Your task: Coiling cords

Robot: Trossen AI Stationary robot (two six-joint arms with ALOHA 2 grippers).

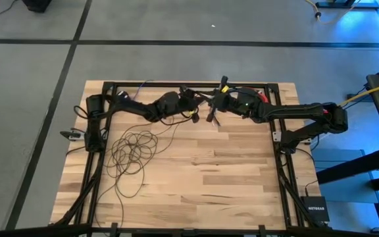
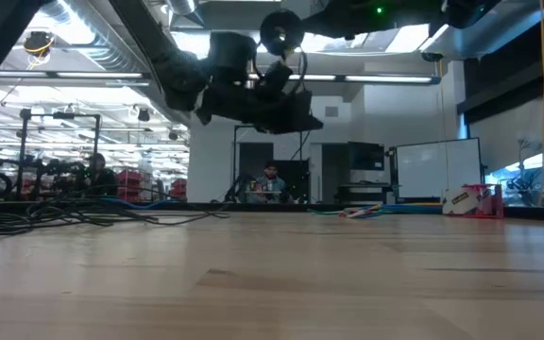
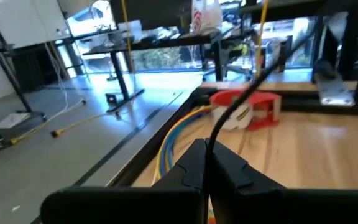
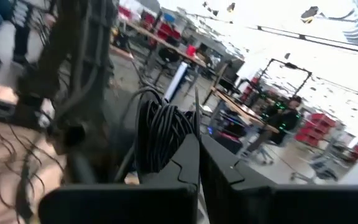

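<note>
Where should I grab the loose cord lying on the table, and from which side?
Probably the single strand that trails alone out of the cord toward the near edge of the table. Come straight down from above: the wire lies flat on the wood, and the middle of the pile is overlapping loops that would likely lift together.

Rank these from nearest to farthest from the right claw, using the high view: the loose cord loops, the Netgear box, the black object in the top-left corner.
Measured from the right claw:
1. cord loops, on the left part of the table.
2. Netgear box, on the table by the lower-right corner.
3. black object, on the floor at the top-left.
</note>
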